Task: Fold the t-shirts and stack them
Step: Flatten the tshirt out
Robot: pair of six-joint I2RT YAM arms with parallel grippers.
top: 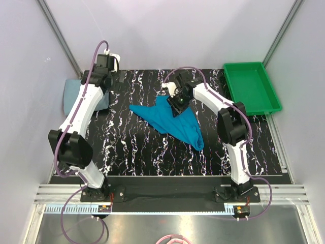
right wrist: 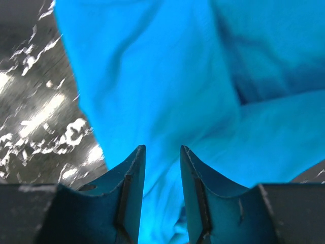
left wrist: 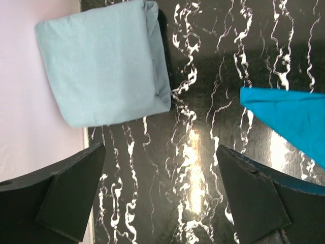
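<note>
The bright teal-blue t-shirt [top: 170, 122] lies crumpled in a rough triangle in the middle of the black marbled table [top: 132, 152]. My right gripper [top: 177, 104] hangs just over its far part. In the right wrist view its jaws [right wrist: 162, 148] stand a little apart, open, with teal cloth [right wrist: 177, 76] filling the gap below them. The pale grey-blue t-shirt [top: 71, 96] lies folded at the table's far left edge, partly under my left arm. My left gripper [left wrist: 161, 148] is wide open above bare table, near the folded shirt [left wrist: 106, 66]. A teal corner [left wrist: 289, 114] shows at the right.
A green plastic tray [top: 251, 84] stands at the back right, on the table. Pale walls close in the left, back and right. The folded grey-blue shirt hangs partly over the table's left edge.
</note>
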